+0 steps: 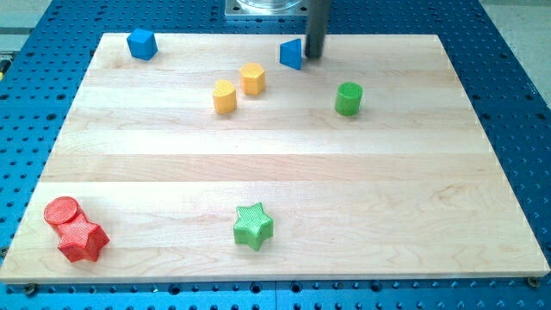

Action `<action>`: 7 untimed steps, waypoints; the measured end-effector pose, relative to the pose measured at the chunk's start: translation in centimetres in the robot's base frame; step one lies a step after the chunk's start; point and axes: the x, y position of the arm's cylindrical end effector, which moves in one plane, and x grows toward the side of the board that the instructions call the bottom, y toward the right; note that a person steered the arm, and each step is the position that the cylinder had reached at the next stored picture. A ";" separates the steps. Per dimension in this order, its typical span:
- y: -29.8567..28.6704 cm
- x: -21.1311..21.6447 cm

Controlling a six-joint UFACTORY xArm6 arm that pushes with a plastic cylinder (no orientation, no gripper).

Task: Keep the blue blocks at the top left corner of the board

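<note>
A blue cube (pixel 142 43) sits at the top left corner of the wooden board (pixel 275 164). A second blue block (pixel 292 53), wedge-shaped, lies near the top edge, right of the middle. My tip (pixel 312 57) stands just to the right of this blue wedge, touching or almost touching its right side. The dark rod rises from there out of the view's top.
Two yellow blocks (pixel 225 96) (pixel 252 78) lie left and below the blue wedge. A green cylinder (pixel 349 99) is to the lower right of my tip. A green star (pixel 253 226) lies near the bottom. A red cylinder (pixel 62 211) and red star (pixel 83 239) sit at the bottom left.
</note>
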 end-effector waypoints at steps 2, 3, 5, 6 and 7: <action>-4.8 0.4; -4.4 2.7; -15.2 3.2; -17.5 2.0; -20.4 1.1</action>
